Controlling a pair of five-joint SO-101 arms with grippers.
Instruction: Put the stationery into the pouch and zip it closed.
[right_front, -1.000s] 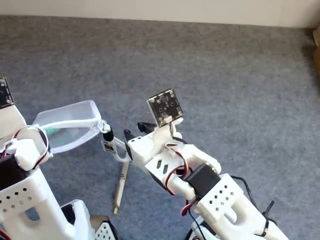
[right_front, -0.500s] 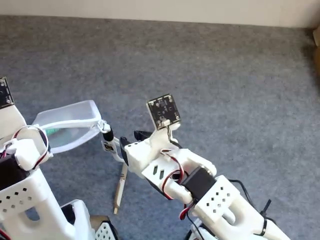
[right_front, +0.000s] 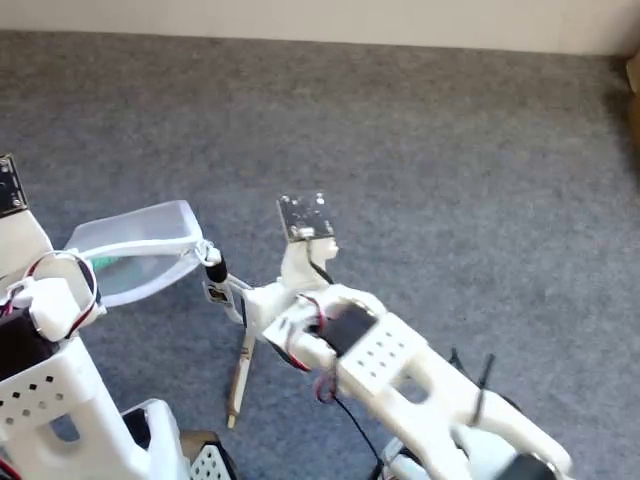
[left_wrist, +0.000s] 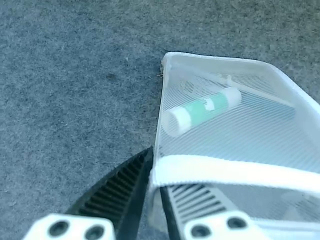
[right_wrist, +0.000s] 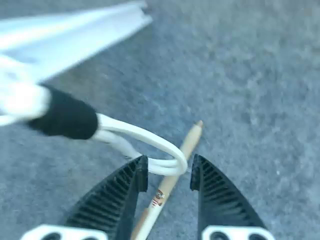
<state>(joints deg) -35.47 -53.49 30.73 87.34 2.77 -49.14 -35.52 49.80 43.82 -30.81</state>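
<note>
Two grips: left gripper (left_wrist: 156, 172) clamps the translucent white mesh pouch (left_wrist: 240, 135); right gripper (right_wrist: 167, 165), fingers apart, straddles the white cord loop, so I must exclude the tan wooden pencil (right_wrist: 188, 144) on grey carpet (right_wrist: 250, 75).

Pencil (right_front: 238, 385) on grey carpeted table (right_front: 450, 150)
</note>
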